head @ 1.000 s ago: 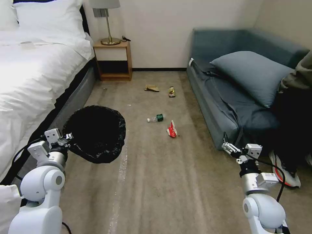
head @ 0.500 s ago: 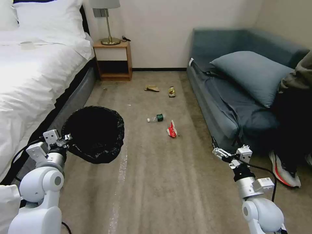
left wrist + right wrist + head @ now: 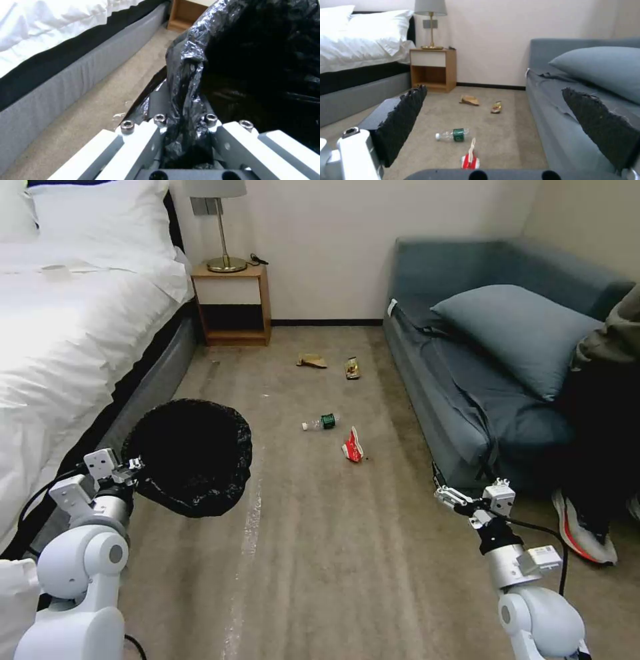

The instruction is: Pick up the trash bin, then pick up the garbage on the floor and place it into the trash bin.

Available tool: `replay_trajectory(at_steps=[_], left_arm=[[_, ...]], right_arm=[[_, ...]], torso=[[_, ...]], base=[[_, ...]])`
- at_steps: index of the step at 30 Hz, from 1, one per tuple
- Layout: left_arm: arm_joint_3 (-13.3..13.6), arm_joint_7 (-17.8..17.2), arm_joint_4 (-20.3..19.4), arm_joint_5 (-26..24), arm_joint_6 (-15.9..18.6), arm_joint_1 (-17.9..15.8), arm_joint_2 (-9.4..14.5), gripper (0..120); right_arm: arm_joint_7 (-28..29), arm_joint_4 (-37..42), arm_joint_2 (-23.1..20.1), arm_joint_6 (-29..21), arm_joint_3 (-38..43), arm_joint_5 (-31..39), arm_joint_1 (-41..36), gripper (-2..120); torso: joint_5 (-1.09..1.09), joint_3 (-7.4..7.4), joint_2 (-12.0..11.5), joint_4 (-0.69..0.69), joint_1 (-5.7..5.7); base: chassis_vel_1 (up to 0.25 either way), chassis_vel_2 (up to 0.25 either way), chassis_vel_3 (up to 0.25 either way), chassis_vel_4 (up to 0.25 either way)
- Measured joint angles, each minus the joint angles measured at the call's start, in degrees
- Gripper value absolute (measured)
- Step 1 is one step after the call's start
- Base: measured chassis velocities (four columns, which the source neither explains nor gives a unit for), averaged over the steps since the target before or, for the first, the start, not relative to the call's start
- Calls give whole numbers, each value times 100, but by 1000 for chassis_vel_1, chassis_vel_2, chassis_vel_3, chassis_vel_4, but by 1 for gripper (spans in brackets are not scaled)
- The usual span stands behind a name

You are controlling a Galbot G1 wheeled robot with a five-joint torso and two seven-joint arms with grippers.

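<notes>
My left gripper is shut on the rim of the trash bin, held off the floor beside the bed. In the left wrist view its fingers pinch the crinkled black bag. The right gripper hangs open low by the sofa's front, with wide-spread pads in its own view. Garbage lies on the floor ahead: a clear bottle, a red-and-white wrapper, a brown-gold wrapper and a tan paper scrap.
A white bed runs along the left and a blue-grey sofa with a cushion along the right. A wooden nightstand with a lamp stands at the far wall. A person's shoe rests near my right arm.
The right gripper has dropped lower and swung left, away from the sofa edge. The bin in my left gripper has sunk slightly down and left.
</notes>
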Motion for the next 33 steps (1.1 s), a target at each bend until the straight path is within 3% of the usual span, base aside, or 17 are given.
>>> replay_trajectory(at_steps=[33], left_arm=[[36, -77, 145, 1, -51, 11, 21, 4]], right_arm=[[-53, -138, 23, 85, 34, 28, 2, 100]], torso=[[0, 0, 0, 1, 0]], base=[[-33, 37, 31, -36]])
